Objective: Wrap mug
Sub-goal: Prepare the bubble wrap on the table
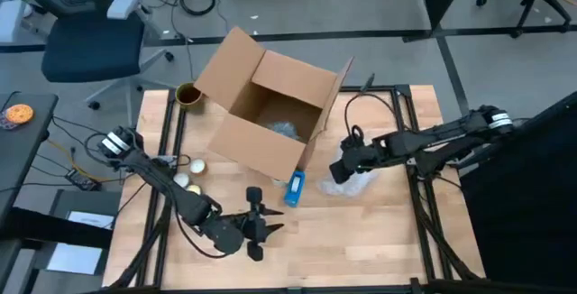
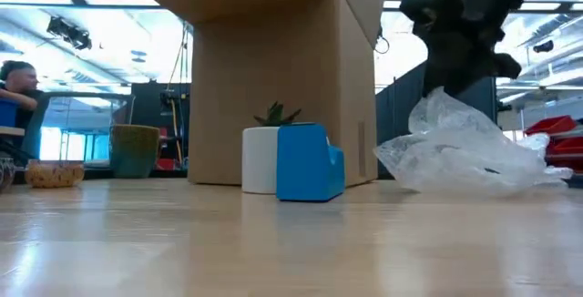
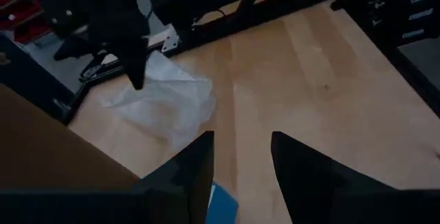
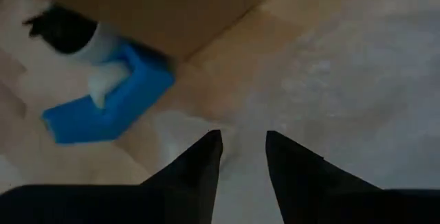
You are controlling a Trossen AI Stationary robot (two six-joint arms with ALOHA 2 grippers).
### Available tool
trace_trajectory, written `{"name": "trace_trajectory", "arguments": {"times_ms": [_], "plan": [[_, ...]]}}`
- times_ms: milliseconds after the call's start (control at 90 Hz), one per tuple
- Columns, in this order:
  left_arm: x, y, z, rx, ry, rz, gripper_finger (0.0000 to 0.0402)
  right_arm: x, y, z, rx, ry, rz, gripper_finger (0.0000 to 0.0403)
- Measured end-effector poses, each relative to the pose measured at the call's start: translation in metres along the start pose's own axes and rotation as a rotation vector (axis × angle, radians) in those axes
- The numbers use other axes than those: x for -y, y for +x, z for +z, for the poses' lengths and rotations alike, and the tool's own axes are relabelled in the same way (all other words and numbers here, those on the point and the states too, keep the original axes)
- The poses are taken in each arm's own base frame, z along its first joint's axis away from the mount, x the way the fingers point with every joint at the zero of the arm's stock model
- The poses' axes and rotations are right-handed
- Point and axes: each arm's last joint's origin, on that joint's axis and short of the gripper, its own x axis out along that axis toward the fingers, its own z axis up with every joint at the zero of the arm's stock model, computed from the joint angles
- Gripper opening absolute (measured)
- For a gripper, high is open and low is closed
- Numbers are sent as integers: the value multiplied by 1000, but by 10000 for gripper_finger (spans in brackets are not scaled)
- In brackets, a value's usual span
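The olive mug (image 1: 187,94) (image 2: 135,149) stands upright on the table's far left, beside the open cardboard box (image 1: 270,114). A crumpled sheet of clear wrap (image 1: 353,181) (image 2: 474,151) lies on the table to the right of the box. My right gripper (image 1: 341,169) (image 4: 243,138) (image 2: 455,83) is open and points down just over the wrap's top. My left gripper (image 1: 269,217) (image 3: 242,141) hovers open near the table's front middle, with nothing between its fingers. It points toward the wrap (image 3: 161,104). My right gripper stands with open fingers (image 4: 206,152) at the wrap's raised top (image 2: 446,101), coming from above. Whether the fingertips touch the wrap, I cannot tell. The wrap lies slack on the table.
A blue block (image 1: 295,188) (image 2: 308,162) and a white pot with a small plant (image 2: 261,156) stand in front of the box. Some small pale cups (image 1: 191,175) lie near the left arm. Bare wood stretches along the table's near edge (image 1: 361,249).
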Motion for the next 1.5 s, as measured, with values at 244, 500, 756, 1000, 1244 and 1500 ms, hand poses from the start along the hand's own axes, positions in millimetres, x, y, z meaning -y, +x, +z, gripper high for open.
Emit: {"name": "trace_trajectory", "arguments": {"times_ms": [244, 500, 756, 1000, 1244, 1500], "plan": [[0, 0, 0, -1, -4, 0, 131, -2, 20, -6, -58, -73, -63, 93], [0, 0, 0, -1, -8, 0, 131, -8, 24, -21, 25, -224, -117, 8], [0, 0, 0, -1, -8, 0, 131, -34, -31, -17, 342, -382, -65, 0], [0, 0, 0, 2, -10, 0, 131, -81, -133, -34, 594, -673, 231, 0], [1, 2, 4, 40, -48, 1, 131, -81, -206, -110, 734, -810, 494, 0], [15, 28, 2, 142, -74, -7, 131, -26, -207, -174, 842, -582, 540, 0]]}}
